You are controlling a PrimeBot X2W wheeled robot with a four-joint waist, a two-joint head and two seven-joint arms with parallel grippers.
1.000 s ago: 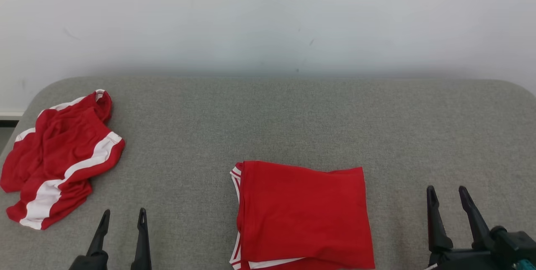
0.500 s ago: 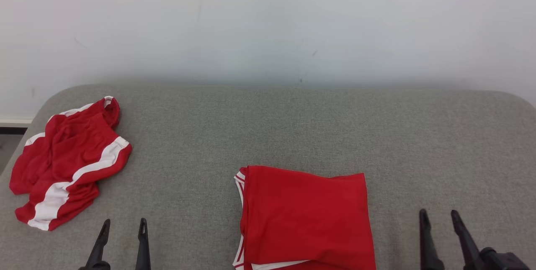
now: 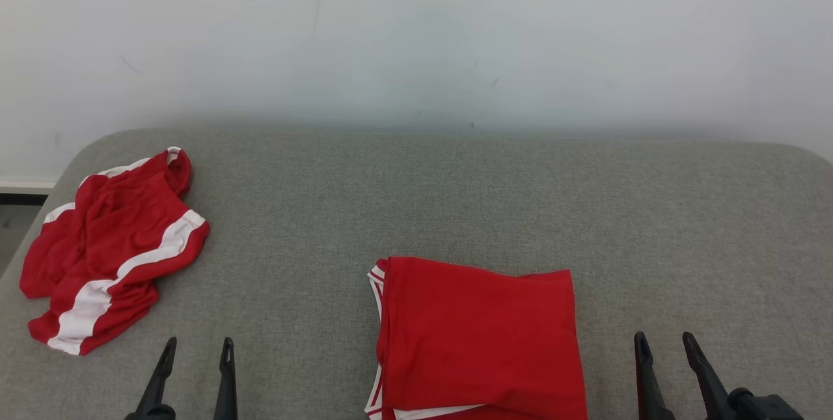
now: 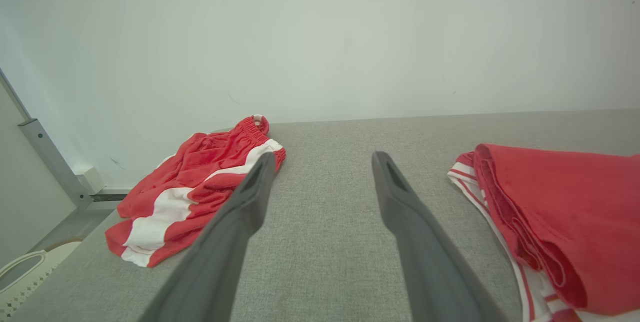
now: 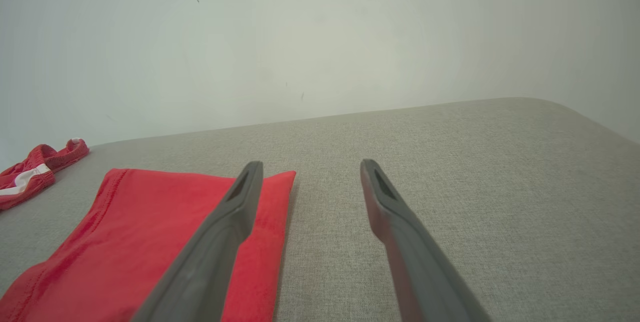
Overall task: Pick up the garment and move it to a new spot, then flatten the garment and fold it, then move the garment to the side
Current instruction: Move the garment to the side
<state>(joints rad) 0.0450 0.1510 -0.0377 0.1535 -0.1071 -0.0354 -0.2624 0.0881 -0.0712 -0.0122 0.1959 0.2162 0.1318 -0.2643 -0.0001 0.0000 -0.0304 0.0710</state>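
At the near edge of the grey, fabric-covered counter [image 3: 455,198], the left end effector [image 3: 198,345] is seen towards the left corner and the right end effector [image 3: 664,338] towards the right corner. Both are released, with their dark fingers spread apart and nothing held between them; they are raised well above the fabric and no cloth is touched.

Between the two, against the middle of the near edge, the folded garment [image 3: 478,335] is laid flat. It is plain red on top, folded into a rough rectangle with several layers stacked. White trim with thin red stripes is shown along its left edge and at its near left corner. In the left wrist view the layered fold [image 4: 560,212] is seen from the side, with rounded red folds over the striped white hem, well to the right of the left end effector [image 4: 324,160]. In the right wrist view its far right corner [image 5: 150,222] is partly covered by one finger of the right end effector [image 5: 311,164].

Farther back, at the left edge of the counter, crumpled red shorts [image 3: 110,244] with broad white bands are heaped, well apart from the folded garment.

Beyond the far edge, a pale wall [image 3: 416,36] is seen.
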